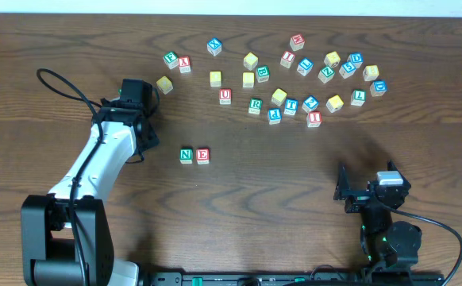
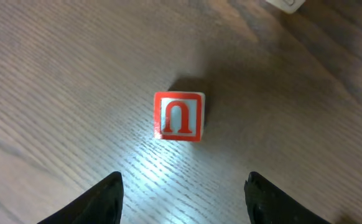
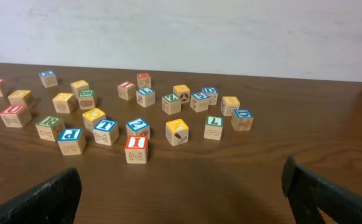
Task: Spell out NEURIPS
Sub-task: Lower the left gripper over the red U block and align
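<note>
Printed one capital to a face on small wooden cubes: green N cube (image 1: 186,155) and red E cube (image 1: 203,155) side by side on the desk (image 1: 294,199), apart from the scatter, reading NE from overhead. Legible among the scatter behind: green R cube (image 1: 255,105), blue P cube (image 1: 275,115), blue T cube (image 1: 291,106), red I cube (image 1: 313,118), blue Z cube (image 3: 137,128) and green B cube (image 1: 263,73). Upside down to the left wrist camera, inside a red frame: red U cube (image 2: 179,116); remaining faces too small or too tilted to read.
</note>
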### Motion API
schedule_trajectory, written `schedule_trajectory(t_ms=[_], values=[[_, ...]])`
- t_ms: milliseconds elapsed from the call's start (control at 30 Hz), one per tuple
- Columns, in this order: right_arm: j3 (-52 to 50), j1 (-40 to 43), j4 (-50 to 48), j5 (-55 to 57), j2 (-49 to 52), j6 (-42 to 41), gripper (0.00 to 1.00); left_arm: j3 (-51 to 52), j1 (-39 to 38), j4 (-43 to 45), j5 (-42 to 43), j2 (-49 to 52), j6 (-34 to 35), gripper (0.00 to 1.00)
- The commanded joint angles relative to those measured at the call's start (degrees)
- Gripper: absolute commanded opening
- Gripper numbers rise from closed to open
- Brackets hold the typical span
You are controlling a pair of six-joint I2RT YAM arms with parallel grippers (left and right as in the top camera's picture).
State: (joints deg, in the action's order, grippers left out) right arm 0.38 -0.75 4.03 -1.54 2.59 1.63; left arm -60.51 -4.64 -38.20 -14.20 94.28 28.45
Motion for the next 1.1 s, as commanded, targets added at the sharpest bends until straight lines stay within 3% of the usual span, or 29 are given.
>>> schedule_trajectory(t_ms=[0, 767, 1067], values=[[-0.07, 0.35, 0.26, -0.13, -0.17, -0.96, 0.99, -1.77, 0.15, 0.44, 0.24, -0.2, -0.79, 0.62], [-0.04, 0.33, 0.26, -0.13, -0.17, -0.96, 0.99, -1.6, 1.49, 4.31, 0.22, 0.5, -1.86, 0.62], [-0.04, 0.35, 0.26, -0.13, -0.17, -0.96, 0.99, -1.6, 2.64, 4.61, 0.28, 5.86, -1.77, 0.6]])
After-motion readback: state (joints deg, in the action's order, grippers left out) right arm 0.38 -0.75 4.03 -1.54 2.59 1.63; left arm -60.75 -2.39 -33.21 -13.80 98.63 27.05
